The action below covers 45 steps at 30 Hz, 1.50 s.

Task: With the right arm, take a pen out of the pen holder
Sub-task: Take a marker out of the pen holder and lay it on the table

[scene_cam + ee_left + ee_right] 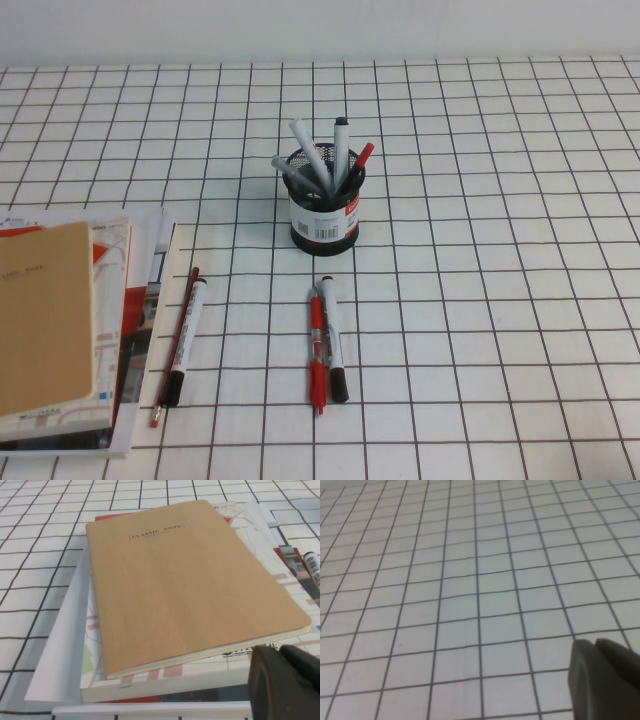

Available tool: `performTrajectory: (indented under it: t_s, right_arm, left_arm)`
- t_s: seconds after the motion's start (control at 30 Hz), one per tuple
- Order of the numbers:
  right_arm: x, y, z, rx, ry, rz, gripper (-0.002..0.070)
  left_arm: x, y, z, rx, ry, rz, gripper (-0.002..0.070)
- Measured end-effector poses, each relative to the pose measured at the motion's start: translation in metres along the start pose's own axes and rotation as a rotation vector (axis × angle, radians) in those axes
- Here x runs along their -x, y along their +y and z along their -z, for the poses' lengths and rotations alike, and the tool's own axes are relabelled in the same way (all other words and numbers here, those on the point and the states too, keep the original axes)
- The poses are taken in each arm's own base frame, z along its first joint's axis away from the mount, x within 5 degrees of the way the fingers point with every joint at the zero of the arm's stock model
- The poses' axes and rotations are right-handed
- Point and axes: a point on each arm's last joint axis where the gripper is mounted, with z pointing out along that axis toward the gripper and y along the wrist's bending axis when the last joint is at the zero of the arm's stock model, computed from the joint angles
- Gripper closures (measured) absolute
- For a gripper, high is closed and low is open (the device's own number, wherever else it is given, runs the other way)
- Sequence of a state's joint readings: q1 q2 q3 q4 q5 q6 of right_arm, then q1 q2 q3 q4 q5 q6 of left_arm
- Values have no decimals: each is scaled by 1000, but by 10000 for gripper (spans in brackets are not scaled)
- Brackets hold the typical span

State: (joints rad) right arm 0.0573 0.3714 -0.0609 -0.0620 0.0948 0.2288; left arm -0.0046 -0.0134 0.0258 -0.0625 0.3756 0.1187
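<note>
While notebook [190,580] reads "CLASSIC NOTE", left tool [279,655] near it, right tool [594,647] above gridded table [470,580], both pressed together

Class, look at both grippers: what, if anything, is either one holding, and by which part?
Nothing is held. The right gripper is shut, empty, above the table; the left gripper, near the notebook, grips nothing. The pens stand in the pen holder.

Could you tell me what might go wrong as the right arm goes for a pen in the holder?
The pens cross in the mesh pen holder, so pulling one may drag others or tip it. The shut right gripper, over the table, must open first. The left gripper hangs near the notebook.
</note>
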Motion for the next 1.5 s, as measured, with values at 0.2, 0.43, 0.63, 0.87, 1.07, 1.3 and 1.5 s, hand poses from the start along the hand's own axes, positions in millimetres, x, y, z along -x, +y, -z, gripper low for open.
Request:
performTrajectory:
  t_s: [0.2, 0.43, 0.63, 0.87, 1.07, 1.3, 1.5]
  right_arm:
    - [-16, -7, 19, -37, -172, -19, 692]
    - [-21, -8, 25, -44, -179, -18, 692]
    - [-23, -9, 25, -48, -163, -19, 692]
    - [-25, -4, 24, -9, -136, 100, 692]
    - [-33, -1, 24, 30, -51, 157, 692]
    - [-34, 2, 24, 66, -39, 84, 692]
    - [-34, 3, 24, 75, -40, 67, 692]
  left_arm:
    - [0, 0, 0, 0, 0, 0, 679]
    - [0, 0, 0, 0, 0, 0, 679]
    - [0, 0, 0, 0, 0, 0, 679]
    - [0, 0, 0, 0, 0, 0, 680]
    - [0, 0, 0, 0, 0, 0, 679]
    - [0, 0, 0, 0, 0, 0, 680]
    - [0, 0, 0, 0, 0, 0, 679]
